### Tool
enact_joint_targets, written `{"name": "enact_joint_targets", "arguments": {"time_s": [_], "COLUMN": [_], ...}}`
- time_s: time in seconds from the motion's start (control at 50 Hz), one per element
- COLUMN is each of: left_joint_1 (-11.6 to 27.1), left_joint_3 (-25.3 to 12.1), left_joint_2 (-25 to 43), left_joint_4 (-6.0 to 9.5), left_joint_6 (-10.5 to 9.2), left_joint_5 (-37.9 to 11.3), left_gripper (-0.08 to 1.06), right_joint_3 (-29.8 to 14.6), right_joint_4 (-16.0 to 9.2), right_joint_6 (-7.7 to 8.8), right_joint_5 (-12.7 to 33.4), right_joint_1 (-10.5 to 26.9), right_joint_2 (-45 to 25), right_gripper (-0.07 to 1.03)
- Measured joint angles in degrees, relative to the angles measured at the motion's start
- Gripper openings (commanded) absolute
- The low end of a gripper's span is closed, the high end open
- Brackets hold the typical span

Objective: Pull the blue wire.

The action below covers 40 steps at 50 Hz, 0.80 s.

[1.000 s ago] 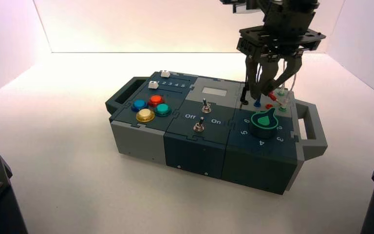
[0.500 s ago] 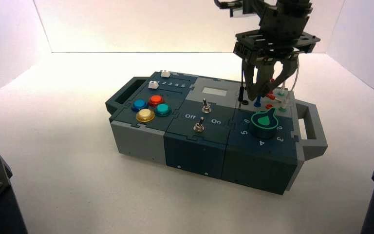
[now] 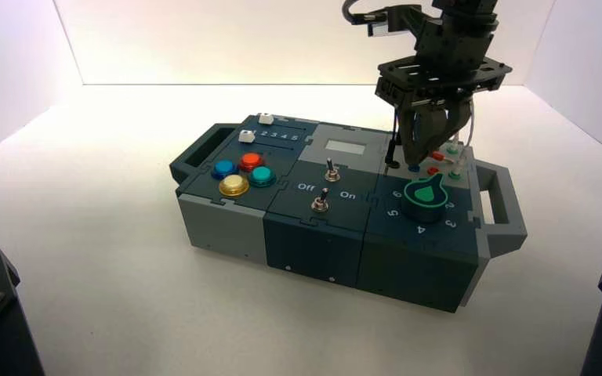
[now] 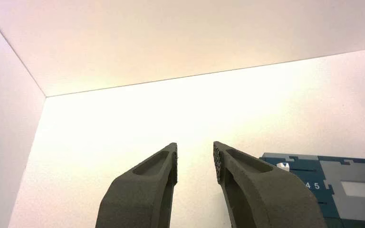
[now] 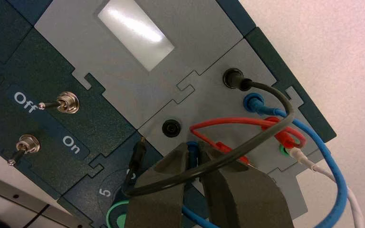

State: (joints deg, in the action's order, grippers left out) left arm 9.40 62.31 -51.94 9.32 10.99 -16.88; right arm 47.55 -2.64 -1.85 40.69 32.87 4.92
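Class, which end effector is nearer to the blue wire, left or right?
Right. The right end effector is closed on the plug of the blue wire, above the box's right part; the left end effector waits off the box's left side.

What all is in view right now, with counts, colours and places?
buttons: four, blue, red, yellow, green, box's left part
sliders: two, white, box's far left
display window: one, pale, middle section
toggle switches: two, metal, by Off/On
knob: one, dark with green, right section
blue wire: one, right section
black, red, white wires: one each, right section
right gripper: one, dark, shut on the blue wire's plug
left gripper: one, dark, parked near left
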Motion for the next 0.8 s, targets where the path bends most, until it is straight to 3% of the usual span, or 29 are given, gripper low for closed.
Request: {"name": "enact_joint_targets", "arguments": {"time_s": [0.3, 0.8], "left_joint_1": [-0.1, 0.0], "left_joint_3": [0.0, 0.0], "left_joint_2": [-0.1, 0.9], "left_joint_4": [0.00, -0.09], "left_joint_6": [0.00, 0.00], "left_joint_5": [-0.1, 0.0], "left_gripper": [0.43, 0.43], "right_joint_3": [-0.5, -0.2], "right_joint_4": [0.7, 1.3], "right_joint_6": [-0.53, -0.09], "right_joint_5": [3.2, 3.7], "right_joint_1": [-0.1, -0.1], "right_joint_2": [4.0, 9.3], "right_gripper": [-0.02, -0.02]}}
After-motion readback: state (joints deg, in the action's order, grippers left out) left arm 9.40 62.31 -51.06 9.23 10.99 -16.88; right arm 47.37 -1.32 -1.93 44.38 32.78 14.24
